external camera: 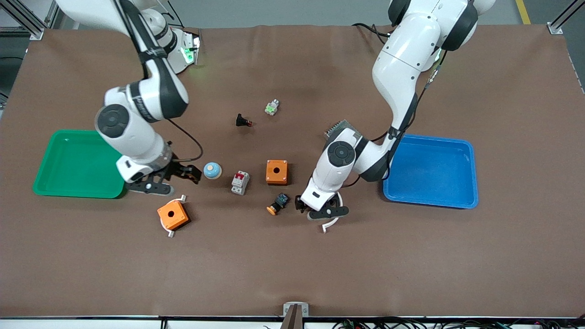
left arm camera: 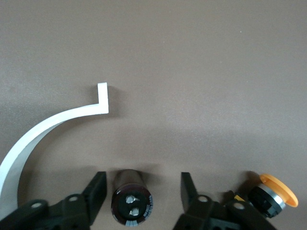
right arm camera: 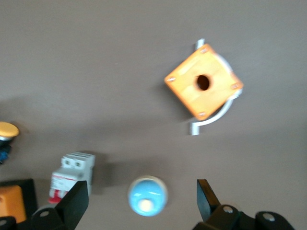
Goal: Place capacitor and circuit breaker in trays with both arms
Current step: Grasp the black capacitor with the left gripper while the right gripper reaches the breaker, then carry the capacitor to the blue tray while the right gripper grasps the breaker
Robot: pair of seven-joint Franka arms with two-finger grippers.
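**Left Gripper Low, Right Higher, Jaws Apart**

Brown table point(external camera: 292, 265) carries all parts. Left gripper point(left arm camera: 142, 191) is low over the table with jaws apart; the capacitor point(left arm camera: 132, 202) stands between them, touching neither. Right gripper point(right arm camera: 143, 201) is higher with jaws apart; a blue dome part point(right arm camera: 147, 195) sits between them, and the circuit breaker point(right arm camera: 69, 176) lies just outside one jaw, on the table.
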